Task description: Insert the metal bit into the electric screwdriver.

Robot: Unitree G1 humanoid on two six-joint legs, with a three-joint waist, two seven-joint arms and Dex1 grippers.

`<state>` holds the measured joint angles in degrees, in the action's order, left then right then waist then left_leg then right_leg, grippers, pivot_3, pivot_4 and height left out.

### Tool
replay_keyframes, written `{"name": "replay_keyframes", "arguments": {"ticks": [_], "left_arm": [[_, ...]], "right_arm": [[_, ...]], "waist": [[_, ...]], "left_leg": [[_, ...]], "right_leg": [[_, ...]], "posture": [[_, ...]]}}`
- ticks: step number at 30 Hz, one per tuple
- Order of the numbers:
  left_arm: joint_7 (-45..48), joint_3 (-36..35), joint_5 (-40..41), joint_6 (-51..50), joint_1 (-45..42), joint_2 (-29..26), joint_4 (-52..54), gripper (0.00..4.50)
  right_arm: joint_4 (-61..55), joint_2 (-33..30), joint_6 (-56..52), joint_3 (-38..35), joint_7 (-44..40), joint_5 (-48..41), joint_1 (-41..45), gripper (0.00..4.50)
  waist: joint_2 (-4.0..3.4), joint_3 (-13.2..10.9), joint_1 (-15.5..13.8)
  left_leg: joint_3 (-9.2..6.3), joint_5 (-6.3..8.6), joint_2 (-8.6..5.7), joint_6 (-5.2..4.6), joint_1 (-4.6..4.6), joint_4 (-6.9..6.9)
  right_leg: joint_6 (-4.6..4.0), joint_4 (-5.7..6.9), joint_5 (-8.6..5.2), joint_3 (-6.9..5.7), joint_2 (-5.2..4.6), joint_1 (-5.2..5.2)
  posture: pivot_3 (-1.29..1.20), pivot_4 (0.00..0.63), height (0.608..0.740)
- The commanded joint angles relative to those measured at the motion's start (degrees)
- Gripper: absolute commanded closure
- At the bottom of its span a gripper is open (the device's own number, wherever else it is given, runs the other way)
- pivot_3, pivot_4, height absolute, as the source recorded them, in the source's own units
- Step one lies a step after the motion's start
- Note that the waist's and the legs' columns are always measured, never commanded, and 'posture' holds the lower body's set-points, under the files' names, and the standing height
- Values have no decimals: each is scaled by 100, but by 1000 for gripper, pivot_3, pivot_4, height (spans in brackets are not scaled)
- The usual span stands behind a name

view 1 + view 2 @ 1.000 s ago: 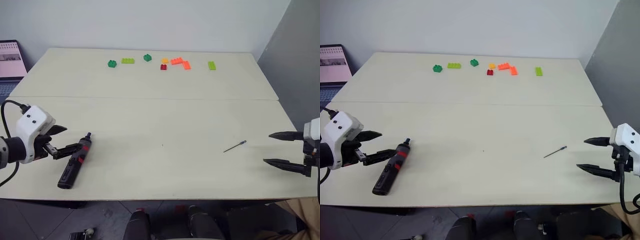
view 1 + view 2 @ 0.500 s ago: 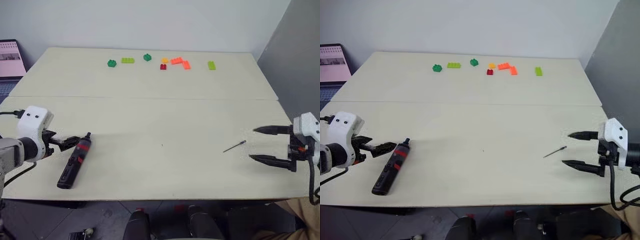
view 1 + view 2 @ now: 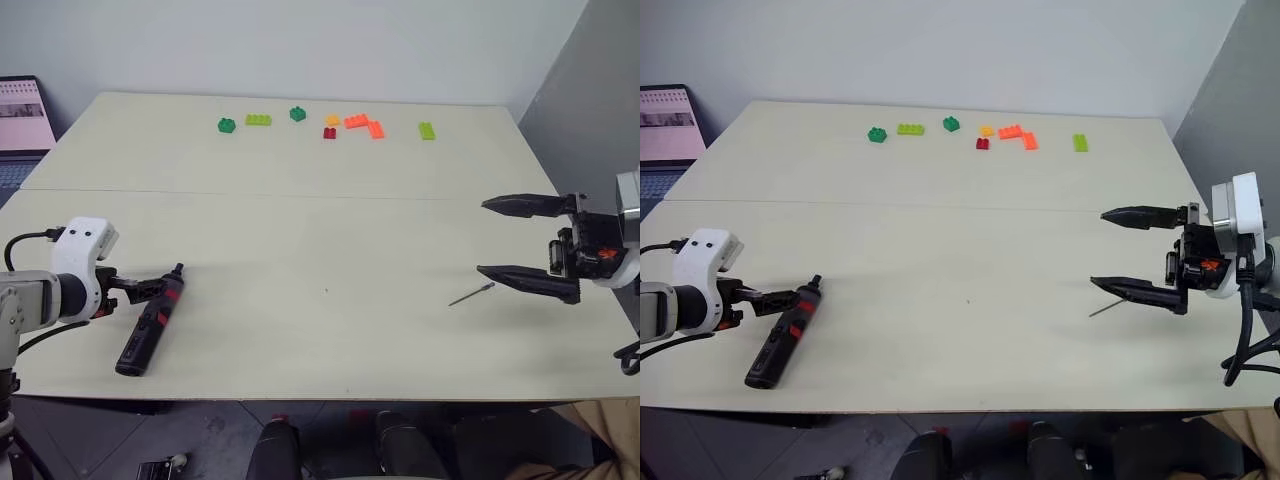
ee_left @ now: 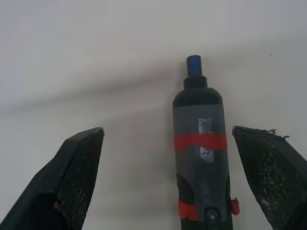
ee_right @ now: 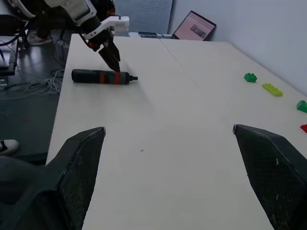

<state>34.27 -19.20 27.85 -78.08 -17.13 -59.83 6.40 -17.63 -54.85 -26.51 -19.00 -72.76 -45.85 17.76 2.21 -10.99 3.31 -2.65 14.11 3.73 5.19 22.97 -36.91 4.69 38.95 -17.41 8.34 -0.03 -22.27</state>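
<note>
The electric screwdriver [image 3: 147,325], black with red bands, lies on the table near the front left edge, its narrow tip pointing away from me. My left gripper [image 3: 138,289] is open, and in the left wrist view the screwdriver [image 4: 200,158] lies between its fingers [image 4: 79,167] without touching them. The metal bit [image 3: 470,293], a thin grey rod, lies flat on the right side of the table. My right gripper [image 3: 483,237] hovers open well above and beside it, pointing left and holding nothing.
Several small toy bricks [image 3: 345,123] in green, orange and red lie in a row near the table's far edge. A laptop [image 3: 25,115] stands beyond the far left corner. A seam [image 3: 300,195] crosses the table. A grey wall panel stands to the right.
My right gripper has risen and swung left, from beside the table's right edge to above the metal bit. My left gripper has rolled and settled with its fingers astride the screwdriver's front end.
</note>
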Motion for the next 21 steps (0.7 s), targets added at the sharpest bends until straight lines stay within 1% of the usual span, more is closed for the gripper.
{"name": "replay_keyframes", "arguments": {"ticks": [1, 7, 14, 21], "left_arm": [[-12, 96, -11, -60, -227, -61, -77, 23], [-152, 495, -133, -267, -662, -76, -423, 23], [-273, 1165, -151, -998, -1392, 26, -791, 23], [25, 1991, -258, -841, -2165, -26, -1717, 23]], "right_arm": [[-42, -149, -32, 3, -253, -146, 195, 0], [-126, -107, 49, 265, -346, 17, 290, 0], [-156, 34, 246, 496, -415, 166, 220, 0], [-131, 24, 360, 475, -556, 194, 43, 0]], "waist": [[0, 0, 3], [0, 0, 4], [0, 0, 0], [0, 0, -2]], "left_leg": [[-1, 0, 0, 0, 0, 0], [-4, -1, 0, 0, -1, -3], [-8, -1, -2, 0, 2, -3], [-17, -1, -3, 0, 4, -3]], "right_leg": [[0, 1, 0, 0, 0, 0], [0, 2, 0, -2, 1, 2], [1, 2, 0, -5, 1, 2], [0, 4, 0, -14, 2, 4]], "posture": [[0, 150, 740], [0, 150, 740], [0, 150, 740], [0, 150, 740]]}}
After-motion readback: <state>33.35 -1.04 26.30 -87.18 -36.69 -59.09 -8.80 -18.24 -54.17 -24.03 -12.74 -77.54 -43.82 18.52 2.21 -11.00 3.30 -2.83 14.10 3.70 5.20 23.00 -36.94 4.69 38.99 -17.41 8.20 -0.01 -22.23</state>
